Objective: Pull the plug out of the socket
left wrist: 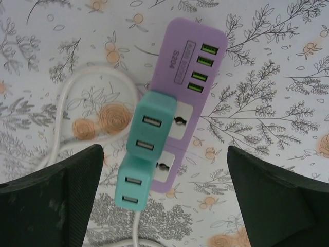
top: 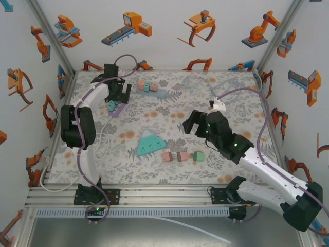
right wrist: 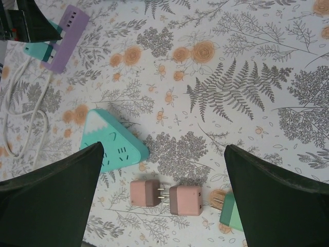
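Note:
A purple power strip [left wrist: 187,77] lies on the floral table, in the top view at the back left [top: 118,109]. Two teal plugs sit along its left side. The upper one [left wrist: 150,125] overlaps the upper socket. The lower one [left wrist: 133,182] hangs past the strip's edge beside the lower socket [left wrist: 162,166], whose holes show. Whether either is seated I cannot tell. My left gripper [left wrist: 164,198] hovers above them, open wide, its fingers [left wrist: 51,200] touching nothing. My right gripper [right wrist: 162,195] stands open mid-table over two pink plugs [right wrist: 169,196].
The strip's white cable [left wrist: 61,103] loops to the left. A teal triangular socket [top: 149,144], the pink plugs [top: 175,156] and a green one [top: 199,155] lie in the centre. More small plugs [top: 146,86] sit at the back.

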You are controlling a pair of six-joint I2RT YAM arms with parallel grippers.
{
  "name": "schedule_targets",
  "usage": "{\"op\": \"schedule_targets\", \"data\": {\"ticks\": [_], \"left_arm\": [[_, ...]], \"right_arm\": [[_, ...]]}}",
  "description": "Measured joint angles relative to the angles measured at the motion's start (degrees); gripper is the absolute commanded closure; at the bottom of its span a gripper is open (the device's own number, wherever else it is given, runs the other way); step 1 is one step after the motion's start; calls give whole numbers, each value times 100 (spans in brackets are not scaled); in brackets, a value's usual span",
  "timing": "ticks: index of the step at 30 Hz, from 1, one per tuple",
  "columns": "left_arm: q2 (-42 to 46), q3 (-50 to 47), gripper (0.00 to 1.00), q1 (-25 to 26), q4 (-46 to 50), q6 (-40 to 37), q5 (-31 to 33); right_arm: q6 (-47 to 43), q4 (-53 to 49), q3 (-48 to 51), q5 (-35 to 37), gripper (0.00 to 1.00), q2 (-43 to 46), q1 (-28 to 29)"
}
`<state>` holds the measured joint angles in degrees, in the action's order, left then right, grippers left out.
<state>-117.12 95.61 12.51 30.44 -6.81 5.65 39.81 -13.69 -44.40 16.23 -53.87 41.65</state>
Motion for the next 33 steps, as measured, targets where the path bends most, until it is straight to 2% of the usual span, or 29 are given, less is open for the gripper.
{"op": "schedule_targets", "data": {"ticks": [3,7,15,19,23,28,33], "left_arm": [[-295,358,0,-55,127,-197,-227],[-647,651,8,-59,162,-339,-391],[-994,697,49,-57,264,-544,-560],[-994,713,64,-59,326,-601,-654],[-955,704,67,-52,374,-664,-817],[-472,251,68,83,306,-997,-1362],[337,-330,68,717,234,-1880,-1880]], "right_arm": [[-70,-17,-2,20,9,0,0],[-111,-46,-2,42,10,-2,-9],[-131,-105,-13,39,10,-11,-17],[-131,-105,-13,39,10,-11,-17],[-131,-107,-22,39,10,-11,-17],[-129,-107,-26,37,10,-11,-17],[-127,-107,-26,35,10,-11,-17]]}}
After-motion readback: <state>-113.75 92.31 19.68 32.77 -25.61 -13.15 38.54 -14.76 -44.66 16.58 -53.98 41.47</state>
